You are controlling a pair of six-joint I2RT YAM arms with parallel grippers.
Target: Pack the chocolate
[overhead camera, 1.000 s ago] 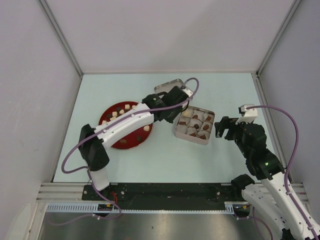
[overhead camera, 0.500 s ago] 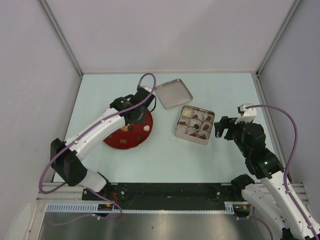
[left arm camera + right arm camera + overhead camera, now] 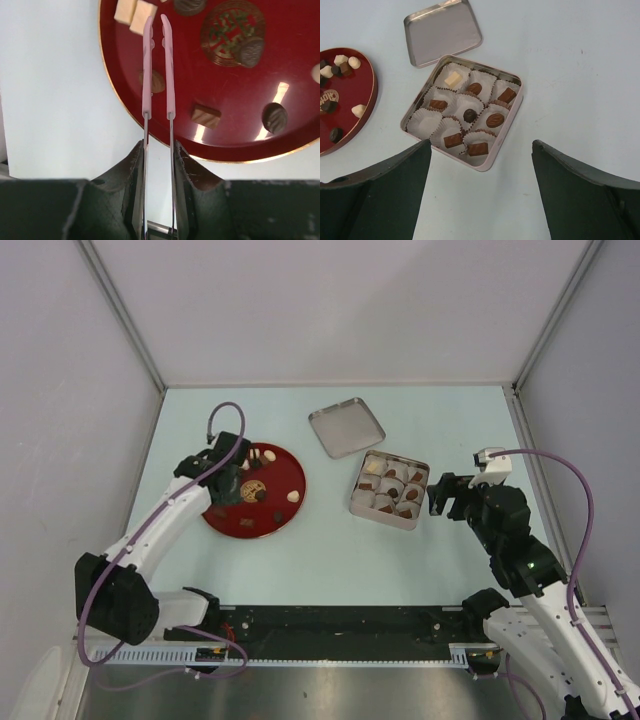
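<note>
A pale blue-green desk (image 3: 330, 560) carries everything, and places are given here from the square metal tin (image 3: 511, 122) lined with crinkled white paper cups. To the left of the tin, a little apart from it, a round glossy red plate (image 3: 280, 468) is laid. Just behind the tin's far left corner a flat square metal lid (image 3: 346, 427) is set down. The right gripper (image 3: 441, 495) is held just to the right of the tin, jaws spread wide and nothing between them. The left gripper (image 3: 156, 20) is held well to the left of the tin, over the plate. Its thin pink fingers (image 3: 147, 75) are drawn narrow with a slim gap between them, and nothing is gripped.

The small bite-size chocolate pieces (image 3: 469, 115), dark brown and cream-white, are divided. Eight cups of the tin are filled, and one cup (image 3: 425, 125), at the tin's corner towards the plate, appears empty. Several more pieces are scattered on the plate. Among them an oval brown piece (image 3: 158, 81) is seen beneath the fingers, partly hidden by one of them.

A pick from the plate is judged to be in hand. The jaws would best be opened slightly wider than the chosen piece and centred so that one finger passes each side. They would then be lowered close to the plate and closed gently, since a piece may slide on the gloss. The piece should then be released low into the empty cup, so that the paper is not crushed
</note>
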